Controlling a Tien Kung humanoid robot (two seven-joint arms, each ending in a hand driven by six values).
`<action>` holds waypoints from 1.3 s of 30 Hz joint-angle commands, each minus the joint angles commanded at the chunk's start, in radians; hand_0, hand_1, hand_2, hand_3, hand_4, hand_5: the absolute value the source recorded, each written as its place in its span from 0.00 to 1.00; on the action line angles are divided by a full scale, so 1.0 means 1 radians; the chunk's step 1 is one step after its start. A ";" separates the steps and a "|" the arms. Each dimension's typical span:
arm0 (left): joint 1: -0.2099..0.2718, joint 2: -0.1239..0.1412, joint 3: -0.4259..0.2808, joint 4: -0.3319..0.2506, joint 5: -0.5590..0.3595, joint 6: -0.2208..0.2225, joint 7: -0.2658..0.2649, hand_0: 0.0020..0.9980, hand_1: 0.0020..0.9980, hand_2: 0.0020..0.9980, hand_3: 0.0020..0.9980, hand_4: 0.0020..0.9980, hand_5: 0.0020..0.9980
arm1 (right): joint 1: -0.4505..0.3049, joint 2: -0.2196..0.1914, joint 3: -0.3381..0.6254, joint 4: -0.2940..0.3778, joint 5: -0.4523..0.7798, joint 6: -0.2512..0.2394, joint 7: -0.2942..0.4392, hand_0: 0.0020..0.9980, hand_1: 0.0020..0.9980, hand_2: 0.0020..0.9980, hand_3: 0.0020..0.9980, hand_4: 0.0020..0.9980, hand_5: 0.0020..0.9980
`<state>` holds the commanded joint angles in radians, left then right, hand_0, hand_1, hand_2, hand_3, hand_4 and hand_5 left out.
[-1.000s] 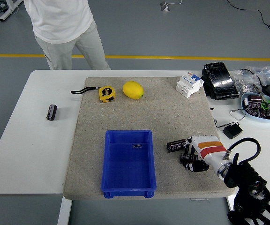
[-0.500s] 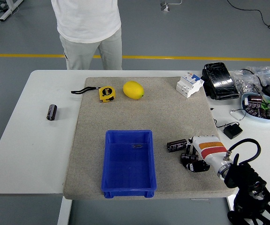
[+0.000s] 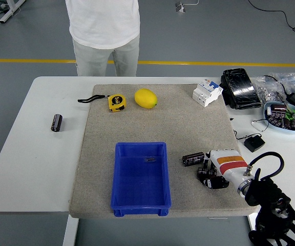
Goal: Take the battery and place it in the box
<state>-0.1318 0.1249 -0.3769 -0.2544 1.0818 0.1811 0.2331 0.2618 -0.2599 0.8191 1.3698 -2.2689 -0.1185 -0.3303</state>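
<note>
Right hand (image 3: pixel 211 174) resting on the grey mat (image 3: pixel 188 128) of the counter (image 3: pixel 35 154), fingers curled and empty, just beside a black battery (image 3: pixel 193 159) that lies on its side right of the empty blue box (image 3: pixel 140 177). A second battery (image 3: pixel 57 122) lies well apart on the bare counter at left; a person (image 3: pixel 104 31) stands at the far side.

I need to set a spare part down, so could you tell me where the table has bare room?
Free: the mat's middle, between the lemon and the blue box, and the white table left of the mat, below the lone battery. Crowded: the far right corner around the tray.
</note>
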 joint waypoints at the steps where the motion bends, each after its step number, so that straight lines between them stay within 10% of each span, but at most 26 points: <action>1: 0.001 0.000 -0.001 0.000 0.001 0.000 0.000 0.70 0.69 0.73 0.63 0.65 0.66 | 0.000 0.000 -0.001 0.002 0.000 0.001 0.000 0.03 0.22 0.39 0.46 0.82 0.15; 39: -0.003 0.006 0.001 0.001 0.000 -0.001 0.003 0.71 0.69 0.73 0.63 0.65 0.66 | 0.013 -0.014 0.000 0.050 0.000 0.023 0.000 0.02 0.22 0.39 0.46 0.82 0.16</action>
<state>-0.1347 0.1308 -0.3761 -0.2529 1.0816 0.1805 0.2362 0.2744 -0.2741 0.8190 1.4201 -2.2689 -0.0953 -0.3305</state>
